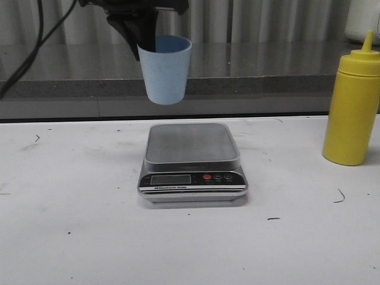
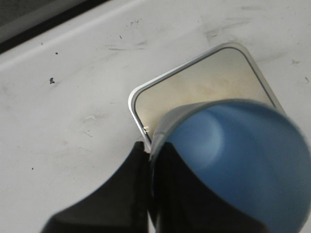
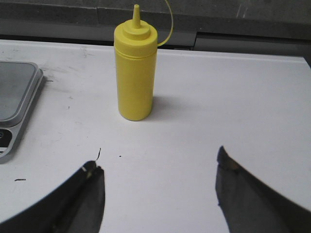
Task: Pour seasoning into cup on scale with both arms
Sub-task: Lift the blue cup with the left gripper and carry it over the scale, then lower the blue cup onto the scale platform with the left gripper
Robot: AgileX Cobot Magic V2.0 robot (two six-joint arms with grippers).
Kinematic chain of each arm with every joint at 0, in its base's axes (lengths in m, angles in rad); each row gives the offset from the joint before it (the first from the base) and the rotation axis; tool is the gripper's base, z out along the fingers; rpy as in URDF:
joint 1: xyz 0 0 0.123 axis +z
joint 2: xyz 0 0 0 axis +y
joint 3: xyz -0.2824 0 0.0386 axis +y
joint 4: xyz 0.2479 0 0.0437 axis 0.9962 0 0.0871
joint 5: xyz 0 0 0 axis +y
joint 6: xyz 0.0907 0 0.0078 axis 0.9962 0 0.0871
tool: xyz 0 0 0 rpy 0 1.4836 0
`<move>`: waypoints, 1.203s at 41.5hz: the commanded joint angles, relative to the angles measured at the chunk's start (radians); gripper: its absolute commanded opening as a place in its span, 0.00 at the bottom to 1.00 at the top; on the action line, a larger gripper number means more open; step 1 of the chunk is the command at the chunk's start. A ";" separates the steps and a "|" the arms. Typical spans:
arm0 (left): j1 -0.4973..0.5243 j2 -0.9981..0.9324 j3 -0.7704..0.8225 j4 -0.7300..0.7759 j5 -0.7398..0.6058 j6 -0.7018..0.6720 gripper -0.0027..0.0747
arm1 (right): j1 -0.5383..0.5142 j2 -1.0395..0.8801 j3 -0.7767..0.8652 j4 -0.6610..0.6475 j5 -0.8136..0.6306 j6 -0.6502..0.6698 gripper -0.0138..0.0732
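Front view: the left gripper [image 1: 144,37] is clamped on the rim of the cup [image 1: 167,69], holding it upright in the air above the scale [image 1: 193,155], apparently for setting down. The right gripper [image 3: 160,187] stands spread, facing the seasoning [image 3: 135,73], which stands on the table [image 1: 71,196] well right of the scale, likely ready for grasping.
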State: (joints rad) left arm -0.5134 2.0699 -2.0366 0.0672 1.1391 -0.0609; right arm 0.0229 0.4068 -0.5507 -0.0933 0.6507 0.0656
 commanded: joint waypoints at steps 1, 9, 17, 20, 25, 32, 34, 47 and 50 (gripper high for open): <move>-0.014 -0.022 -0.043 -0.004 -0.033 -0.025 0.01 | -0.002 0.015 -0.025 -0.015 -0.067 -0.009 0.74; -0.044 -0.013 -0.043 0.026 -0.078 -0.070 0.01 | -0.002 0.015 -0.025 -0.015 -0.067 -0.009 0.74; -0.053 -0.012 -0.043 0.016 -0.087 -0.078 0.01 | -0.002 0.015 -0.025 -0.015 -0.067 -0.009 0.74; -0.053 -0.012 -0.043 0.016 -0.087 -0.080 0.01 | -0.002 0.015 -0.025 -0.015 -0.067 -0.009 0.74; -0.053 -0.012 -0.043 0.016 -0.087 -0.090 0.01 | -0.002 0.015 -0.025 -0.015 -0.067 -0.009 0.74; -0.055 -0.012 -0.043 0.015 -0.076 -0.103 0.01 | -0.002 0.015 -0.025 -0.015 -0.067 -0.009 0.74; -0.056 -0.012 -0.041 0.015 -0.076 -0.133 0.01 | -0.002 0.015 -0.025 -0.015 -0.067 -0.009 0.74; -0.116 -0.011 0.036 0.019 -0.151 -0.180 0.01 | -0.002 0.015 -0.025 -0.015 -0.067 -0.009 0.74; -0.119 -0.011 0.077 0.019 -0.199 -0.203 0.01 | -0.002 0.015 -0.025 -0.015 -0.067 -0.009 0.74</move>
State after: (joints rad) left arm -0.6223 2.1244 -1.9717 0.0841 1.0282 -0.2286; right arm 0.0229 0.4068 -0.5507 -0.0933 0.6507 0.0656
